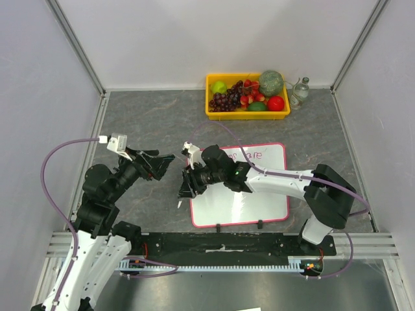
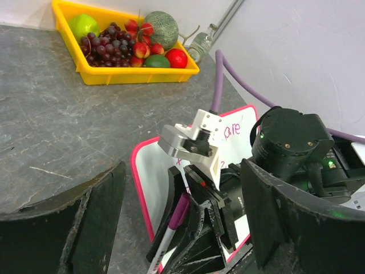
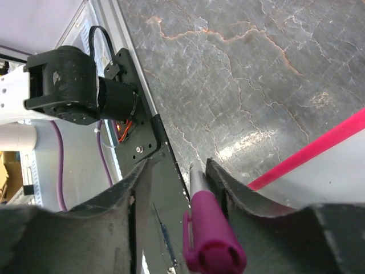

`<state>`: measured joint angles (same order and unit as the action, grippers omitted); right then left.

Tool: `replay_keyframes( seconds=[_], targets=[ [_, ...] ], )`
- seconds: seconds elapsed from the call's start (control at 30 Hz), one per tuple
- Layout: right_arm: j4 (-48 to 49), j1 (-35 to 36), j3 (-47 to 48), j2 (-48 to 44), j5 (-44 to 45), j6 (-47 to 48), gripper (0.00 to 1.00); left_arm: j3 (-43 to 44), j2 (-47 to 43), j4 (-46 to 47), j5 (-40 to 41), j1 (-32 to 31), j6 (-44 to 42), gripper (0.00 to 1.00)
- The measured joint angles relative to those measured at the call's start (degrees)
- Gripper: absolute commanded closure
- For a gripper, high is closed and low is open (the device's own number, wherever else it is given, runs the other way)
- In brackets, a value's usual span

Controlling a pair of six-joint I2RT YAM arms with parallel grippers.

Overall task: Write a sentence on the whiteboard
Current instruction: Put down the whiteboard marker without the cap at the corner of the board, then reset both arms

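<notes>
The whiteboard (image 1: 259, 194) lies flat, right of centre, with a pink rim (image 3: 311, 155). Pink handwriting, the sentence (image 1: 249, 155), runs along its far edge (image 2: 231, 130). My right gripper (image 1: 188, 184) hangs over the board's left edge (image 2: 151, 165), pointing down and left. Its jaws (image 3: 182, 165) stand open. A white marker with a magenta cap (image 3: 211, 242) sits between them, resting against one finger, with a gap to the other. The marker (image 2: 171, 225) slants down toward the table (image 1: 180, 203). My left gripper (image 1: 165, 162) is wide open just left of it (image 2: 182, 171), holding nothing.
A yellow tray (image 1: 246, 114) of fruit stands at the far edge, with a small glass bottle (image 1: 299, 92) to its right. The grey stone tabletop (image 1: 149, 123) is walled on three sides. A black rail (image 3: 145, 134) runs along the near edge.
</notes>
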<state>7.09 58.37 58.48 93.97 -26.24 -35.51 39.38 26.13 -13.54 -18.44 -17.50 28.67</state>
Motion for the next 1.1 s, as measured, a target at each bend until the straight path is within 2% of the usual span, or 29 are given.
replay_keyframes(
  seconds=[0.17, 0.27, 0.77, 0.83, 1.1],
  targets=[
    [-2.1, 0.0, 2.4, 1.8, 0.9, -0.1, 0.22, 0.0, -1.2, -1.2, 1.1, 0.0, 0.0, 0.14],
    [-2.3, 0.0, 4.0, 1.8, 1.3, 0.0, 0.16, 0.0, -1.3, -1.4, 1.7, 0.0, 0.0, 0.14],
    [-2.4, -0.1, 6.4, 0.5, 5.1, 0.4, 0.05, -0.1, -1.3, -3.3, 1.9, 0.0, 0.0, 0.14],
    [-2.4, -0.1, 5.6, -1.8, 6.9, 0.7, 0.02, -0.3, -1.3, -3.4, 1.9, 0.0, 0.0, 0.14],
    [-1.4, -1.2, -4.3, -20.7, 19.8, 3.7, 0.02, -3.1, -1.3, -3.2, 2.1, 0.0, 0.0, 0.11]
  ],
)
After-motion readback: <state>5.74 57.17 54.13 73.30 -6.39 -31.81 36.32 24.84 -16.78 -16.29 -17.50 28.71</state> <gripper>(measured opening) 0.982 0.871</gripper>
